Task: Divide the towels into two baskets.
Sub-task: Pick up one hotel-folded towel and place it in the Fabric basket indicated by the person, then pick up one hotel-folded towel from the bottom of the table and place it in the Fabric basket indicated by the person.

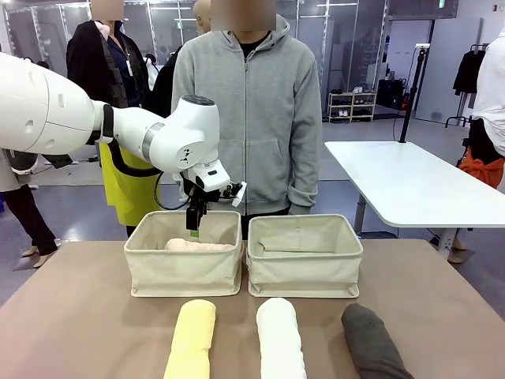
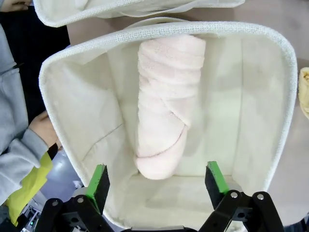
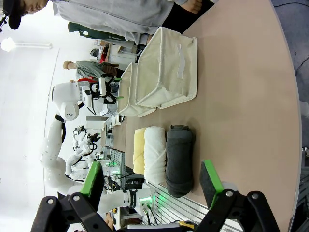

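Nearest on the table (image 1: 79, 316), three rolled towels are lying side by side: the yellow towel (image 1: 191, 339) at left, the white towel (image 1: 281, 338) in the middle and the dark grey towel (image 1: 374, 343) at right. The right gripper (image 3: 150, 169) is held up off to the side of the rolls with its jaws wide apart, holding nothing.

Behind the rolls, the left basket (image 1: 183, 268) and the right basket (image 1: 304, 272) are standing just beside each other. The pink towel (image 2: 166, 106) is lying lengthwise in the left one. The left gripper (image 2: 157, 176) is hovering over its near end, fingers spread and empty. Beyond the baskets a person (image 1: 246, 118) is standing and watching.

The pink roll's placement looks done. Next, the arm is probably lifting clear and reaching for a roll on the table, gripping it across the middle.

Count: four towels, one binned and three waiting, and two baskets, the right one looking empty.
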